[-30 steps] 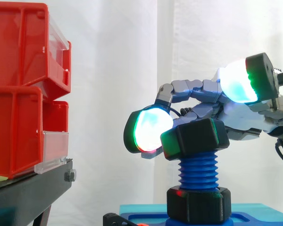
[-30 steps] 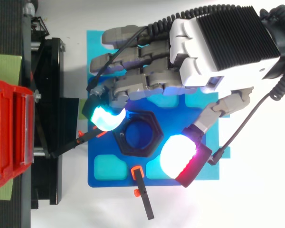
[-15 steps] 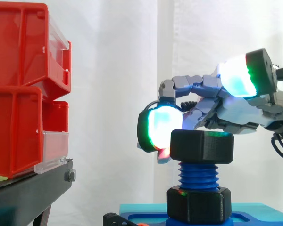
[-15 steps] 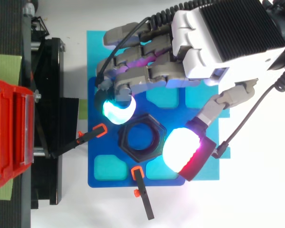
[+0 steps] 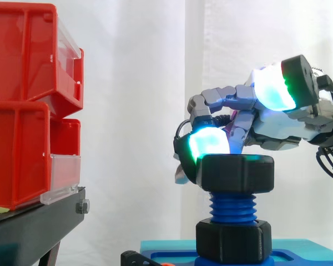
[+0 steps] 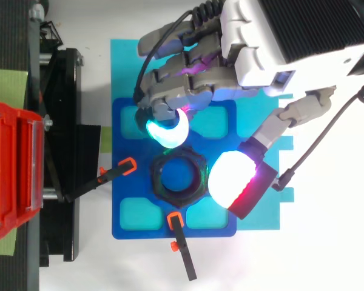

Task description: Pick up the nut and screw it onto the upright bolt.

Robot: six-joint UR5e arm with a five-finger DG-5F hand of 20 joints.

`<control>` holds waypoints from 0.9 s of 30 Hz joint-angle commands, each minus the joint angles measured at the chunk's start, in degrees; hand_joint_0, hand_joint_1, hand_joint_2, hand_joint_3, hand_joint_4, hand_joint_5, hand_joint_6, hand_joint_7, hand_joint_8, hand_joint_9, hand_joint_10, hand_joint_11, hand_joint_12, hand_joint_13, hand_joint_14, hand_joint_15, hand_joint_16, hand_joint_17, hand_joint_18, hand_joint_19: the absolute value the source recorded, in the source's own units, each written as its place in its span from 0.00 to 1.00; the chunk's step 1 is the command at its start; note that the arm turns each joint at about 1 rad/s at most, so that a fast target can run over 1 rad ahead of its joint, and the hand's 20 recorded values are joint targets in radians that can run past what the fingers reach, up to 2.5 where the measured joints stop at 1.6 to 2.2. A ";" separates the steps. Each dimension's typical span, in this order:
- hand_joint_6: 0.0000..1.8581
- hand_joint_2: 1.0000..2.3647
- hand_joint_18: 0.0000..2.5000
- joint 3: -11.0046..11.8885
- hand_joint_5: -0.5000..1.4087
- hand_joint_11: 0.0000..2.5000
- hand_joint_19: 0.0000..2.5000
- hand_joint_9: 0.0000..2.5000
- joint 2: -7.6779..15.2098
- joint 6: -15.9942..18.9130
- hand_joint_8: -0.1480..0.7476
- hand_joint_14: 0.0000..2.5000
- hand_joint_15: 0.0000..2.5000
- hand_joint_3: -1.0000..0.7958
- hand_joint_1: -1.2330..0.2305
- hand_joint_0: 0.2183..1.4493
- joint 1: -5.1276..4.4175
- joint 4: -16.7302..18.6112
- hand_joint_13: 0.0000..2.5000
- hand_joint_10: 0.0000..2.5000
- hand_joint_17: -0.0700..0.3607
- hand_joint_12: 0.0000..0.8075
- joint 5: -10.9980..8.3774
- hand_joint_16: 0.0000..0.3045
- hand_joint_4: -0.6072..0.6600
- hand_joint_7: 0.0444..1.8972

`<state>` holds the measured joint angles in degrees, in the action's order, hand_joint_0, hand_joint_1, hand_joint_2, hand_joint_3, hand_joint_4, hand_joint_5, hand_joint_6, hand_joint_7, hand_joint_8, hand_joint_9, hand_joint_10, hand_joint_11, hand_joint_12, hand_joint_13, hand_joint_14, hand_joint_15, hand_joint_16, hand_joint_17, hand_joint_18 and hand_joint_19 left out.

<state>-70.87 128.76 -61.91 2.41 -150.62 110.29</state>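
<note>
- The nut point(image 5: 237, 173) is a black, matte, six-sided block with a round bore. It sits level on the top end of the bolt point(image 5: 233, 206).
- The bolt stands upright, blue plastic with coarse rounded threads; several turns show bare below the nut.
- A second black hexagonal collar point(image 5: 233, 241) rings the foot of the bolt.
- The hand point(image 6: 279, 36) hovers above and behind the bolt, grey-jointed with a white ribbed back. Its fingers bend downward, the thumb is spread wide from them, and nothing is pinched between.
- One finger's pad point(image 6: 167, 130), glowing cyan-green, lies right at the nut's rim on the far side of the bolt in the side view; whether it presses there I cannot tell.
- The thumb's pad point(image 6: 233, 182), glowing white with a magenta edge, lies beside the bolt from above, but the side view shows it raised well above the nut.
- Under the bolt is a glossy blue plate point(image 6: 122, 182) with shallow rounded pockets point(image 6: 136, 212) showing cyan around the bolt.
- A cyan sheet point(image 6: 118, 60) lies beneath the plate, on the white table point(image 6: 321, 254).
- Two small black clamps with orange tips point(image 6: 127, 165) point(image 6: 176, 221) grip the plate's edges near the bolt.
- Well away from the bolt, two red plastic bins point(image 5: 22, 55) with clear front panels point(image 5: 64, 177) are stacked on a black stand point(image 5: 33, 227); their contents cannot be made out.
</note>
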 commanded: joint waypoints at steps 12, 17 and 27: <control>0.31 0.00 0.31 1.43 0.31 0.00 0.00 0.65 -0.09 -0.05 0.38 0.00 0.00 0.28 0.67 0.23 1.11 -0.99 0.44 0.00 0.22 0.18 1.78 0.04 0.55 0.68; 0.27 0.00 0.29 2.66 0.30 0.02 0.00 0.65 -0.09 -0.31 0.45 0.00 0.00 0.28 0.69 0.22 1.11 -3.19 0.43 0.00 0.24 0.22 2.04 0.05 0.58 0.73; 0.27 0.00 0.22 6.79 0.23 0.00 0.00 0.50 -0.09 -0.58 0.45 0.00 0.00 0.28 0.72 0.20 1.20 -6.88 0.34 0.00 0.30 0.31 2.57 0.08 0.66 0.45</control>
<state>-65.44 128.67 -62.51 3.53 -156.61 112.53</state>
